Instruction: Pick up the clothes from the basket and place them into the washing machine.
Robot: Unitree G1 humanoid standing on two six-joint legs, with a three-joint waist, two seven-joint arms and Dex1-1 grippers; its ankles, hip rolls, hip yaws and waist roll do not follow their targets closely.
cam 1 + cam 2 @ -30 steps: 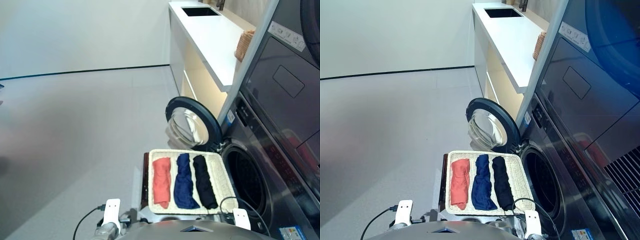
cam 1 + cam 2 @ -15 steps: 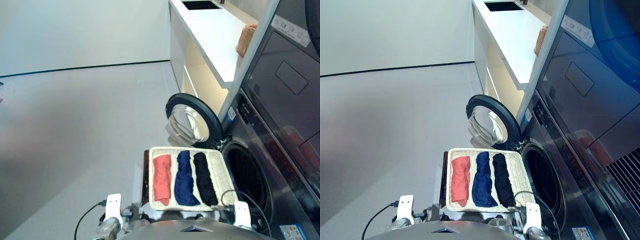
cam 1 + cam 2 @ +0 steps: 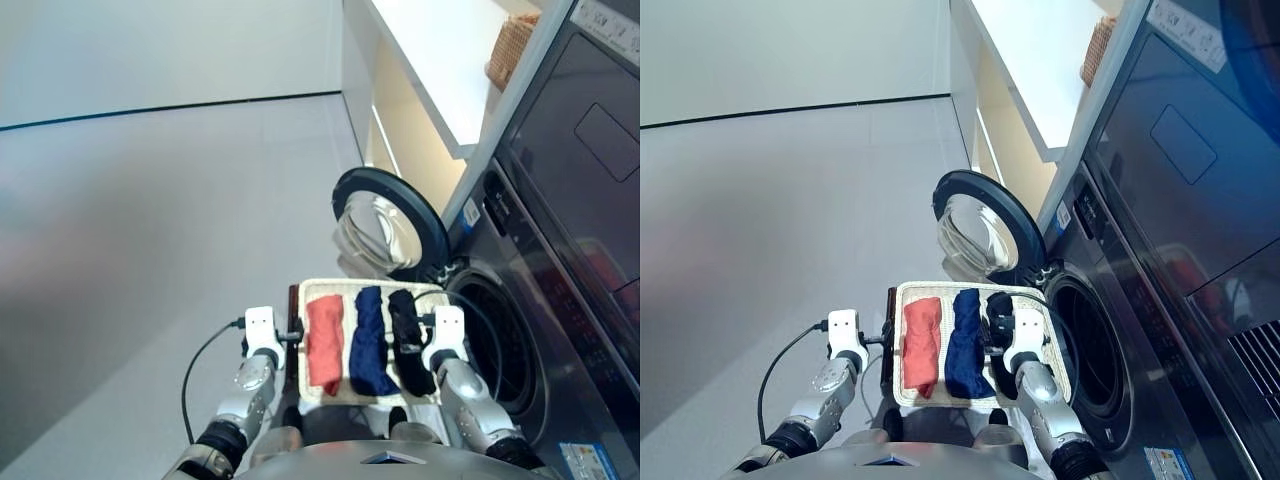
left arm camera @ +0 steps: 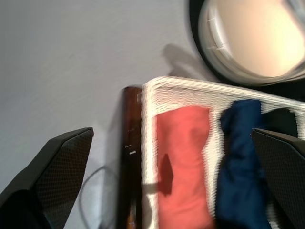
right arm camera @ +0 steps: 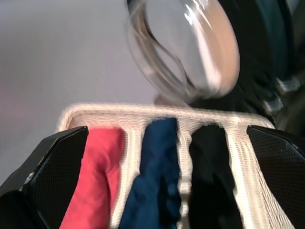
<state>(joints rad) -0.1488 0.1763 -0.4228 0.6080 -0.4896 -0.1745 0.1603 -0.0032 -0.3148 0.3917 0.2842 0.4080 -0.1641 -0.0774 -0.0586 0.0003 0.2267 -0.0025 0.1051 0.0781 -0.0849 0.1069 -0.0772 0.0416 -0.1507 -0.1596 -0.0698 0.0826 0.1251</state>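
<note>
Left eye view: basket (image 3: 300,345) is seen before the washing machine (image 3: 520,330), door swung open; coral-red bundle (image 3: 323,342), navy bundle (image 3: 368,340) and black bundle (image 3: 403,335) are laid side by side in it. Left gripper (image 3: 290,334) is held by the basket's left rim, right gripper (image 3: 412,346) above the black bundle.

Left wrist view: fingers (image 4: 52,162) are spread wide, nothing held.

Right wrist view: fingers (image 5: 52,164) are parted, empty.

Even bright light; blurred wrist views
</note>
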